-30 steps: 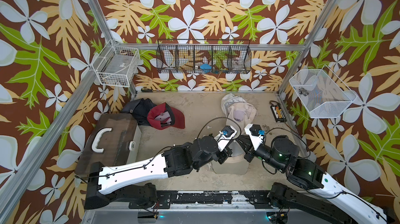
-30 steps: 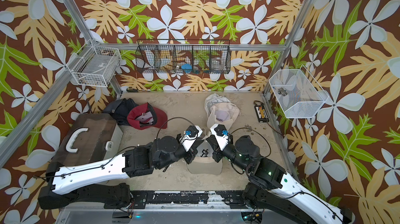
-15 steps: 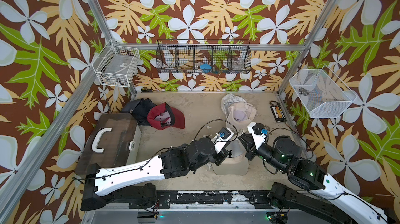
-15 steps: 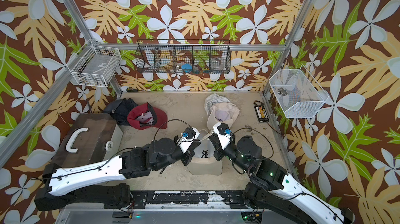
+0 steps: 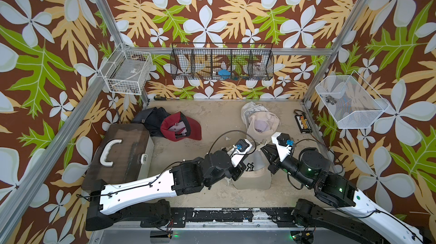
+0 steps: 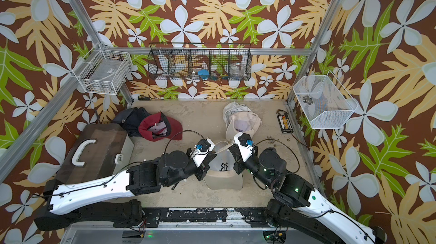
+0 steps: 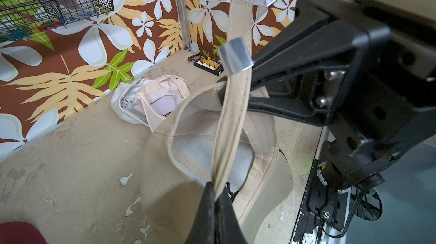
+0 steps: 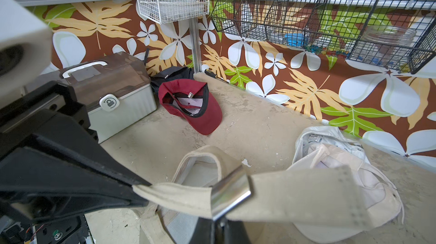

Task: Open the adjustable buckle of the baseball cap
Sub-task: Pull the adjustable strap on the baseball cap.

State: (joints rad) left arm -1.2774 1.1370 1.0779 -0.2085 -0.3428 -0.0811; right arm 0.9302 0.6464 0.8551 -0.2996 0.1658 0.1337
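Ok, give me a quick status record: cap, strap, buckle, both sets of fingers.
beige cap: brim toward the robot's base
strap: lifted, stretched between both arms
buckle: metal, on the strap, free end past it
left fingers: shut on the strap near the cap
right fingers: shut on the strap at the buckle
red cap: far left, untouched

Matt beige cloth cap (image 7: 162,183), ribbed woven strap (image 7: 232,122) — shiny smooth metal buckle (image 7: 234,58).
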